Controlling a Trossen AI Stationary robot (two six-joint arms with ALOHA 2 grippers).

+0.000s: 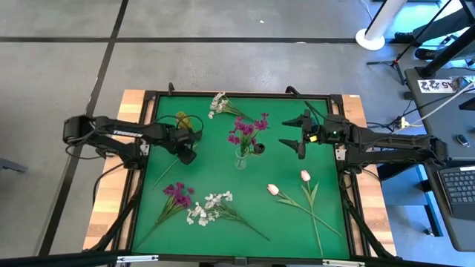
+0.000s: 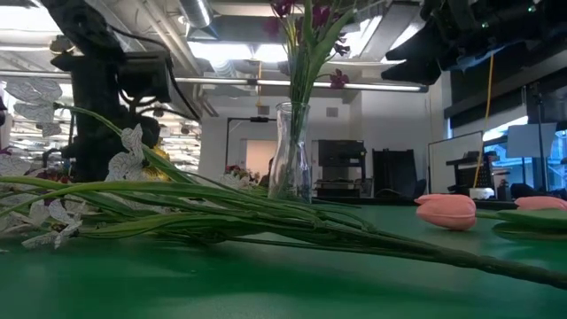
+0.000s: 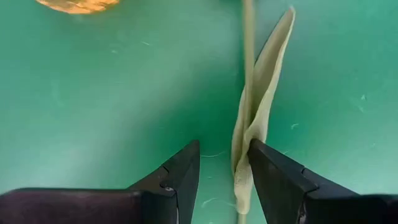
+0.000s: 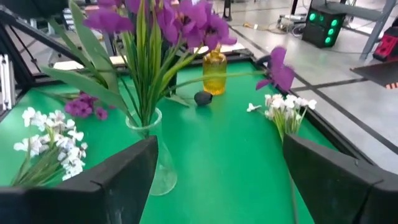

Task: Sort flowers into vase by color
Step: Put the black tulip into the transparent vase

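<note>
clear vase (image 1: 240, 159) w/ magenta flowers (image 1: 243, 130); left gripper (image 3: 222, 180) straddling stem (image 3: 249, 56); right gripper (image 1: 295, 136) spread.

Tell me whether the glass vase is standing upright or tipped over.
Upright. The glass vase stands on its base on the green mat, and the purple flowers in it rise straight up from its neck.

Grey floor (image 1: 67, 67) with dark seams surrounds the table; ceiling strip lights (image 2: 292, 84) glow above dark cabinets (image 2: 394, 173).
</note>
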